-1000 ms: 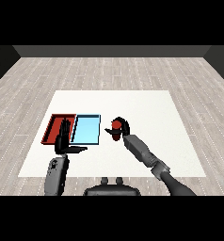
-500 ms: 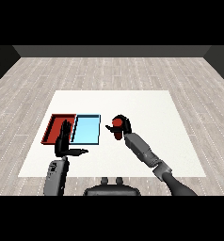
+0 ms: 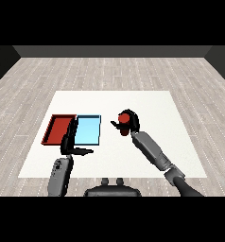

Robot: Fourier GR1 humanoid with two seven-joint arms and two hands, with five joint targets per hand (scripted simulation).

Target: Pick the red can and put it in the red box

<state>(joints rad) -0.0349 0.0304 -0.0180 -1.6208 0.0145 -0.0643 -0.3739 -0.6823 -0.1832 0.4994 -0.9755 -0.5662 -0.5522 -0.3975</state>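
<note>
The red can (image 3: 125, 117) is held upright in my right hand (image 3: 130, 125), whose fingers and thumb curl round it, just right of the trays and slightly above the table. The red tray (image 3: 58, 129) lies at the left of the table, with the light blue tray (image 3: 88, 130) touching its right side. My left hand (image 3: 70, 140) stands over the seam between the two trays at their near edge, fingers straight and thumb stuck out to the right, holding nothing.
The white table (image 3: 147, 104) spreads under everything, with a wood-plank floor (image 3: 109, 71) around it. My right forearm (image 3: 152, 151) slants in from the lower right, my left forearm (image 3: 60, 175) from the lower left.
My right hand with the red can has risen a little and shifted slightly right, away from the trays. The left hand has shifted a little to the right.
</note>
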